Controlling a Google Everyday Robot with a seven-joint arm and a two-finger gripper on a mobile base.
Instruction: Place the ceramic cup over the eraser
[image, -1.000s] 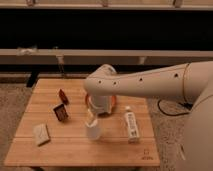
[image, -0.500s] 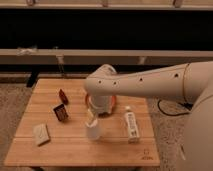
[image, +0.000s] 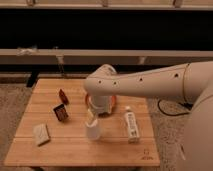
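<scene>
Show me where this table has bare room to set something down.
Bare wood: the front strip between the pale beige block and ceramic cup; the far corner of the table behind the dark red item. Crowded: the middle, where the gripper sits at the cup, between eraser and white bottle.

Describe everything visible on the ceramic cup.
The ceramic cup is plain white and cylindrical, with no handle visible. It appears to stand upright on the wooden table, near the front middle, to the image right of the eraser and apart from it. The gripper is directly above its rim; whether they touch cannot be told.
</scene>
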